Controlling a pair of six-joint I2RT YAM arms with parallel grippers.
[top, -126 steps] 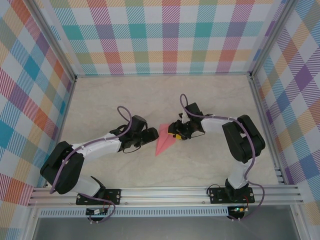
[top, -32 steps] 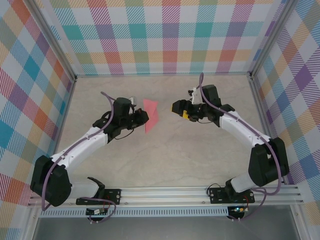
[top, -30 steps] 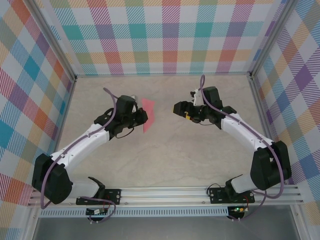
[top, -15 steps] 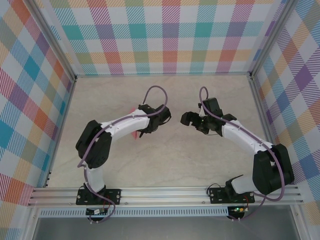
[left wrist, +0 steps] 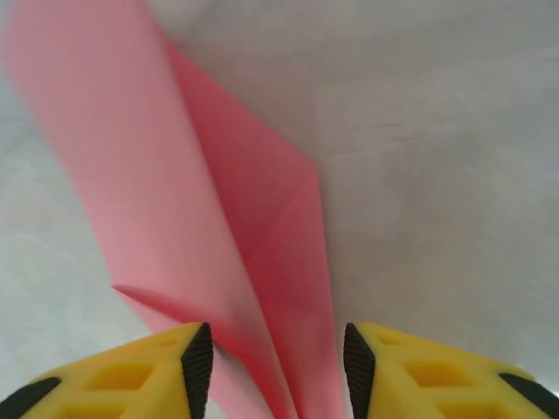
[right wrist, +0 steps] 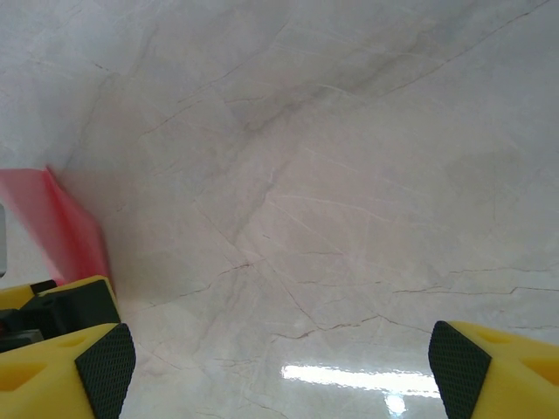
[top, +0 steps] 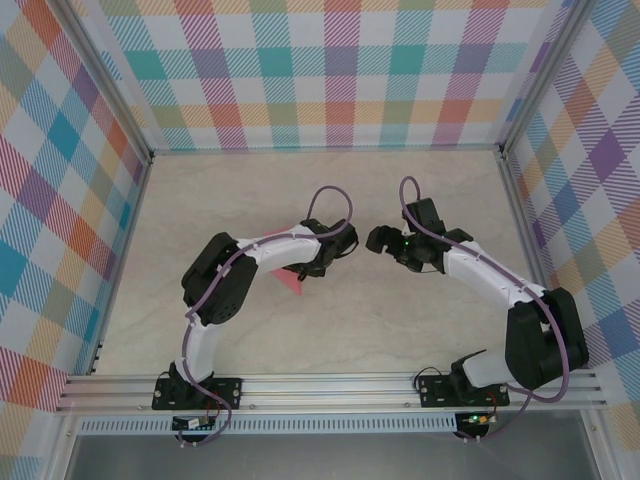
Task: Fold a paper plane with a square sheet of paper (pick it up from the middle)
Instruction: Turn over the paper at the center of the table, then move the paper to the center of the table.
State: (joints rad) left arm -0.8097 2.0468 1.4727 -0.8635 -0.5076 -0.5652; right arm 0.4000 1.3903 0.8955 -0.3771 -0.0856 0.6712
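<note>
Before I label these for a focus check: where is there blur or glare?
Left wrist: the pink paper is soft and smeared toward the upper left. Right wrist: a bright glare streak on the table near the bottom edge. Top external: even light, sharp.

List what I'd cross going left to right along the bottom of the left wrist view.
black-padded yellow finger → folded pink paper, running up between the two fingers → second black-padded yellow finger
</note>
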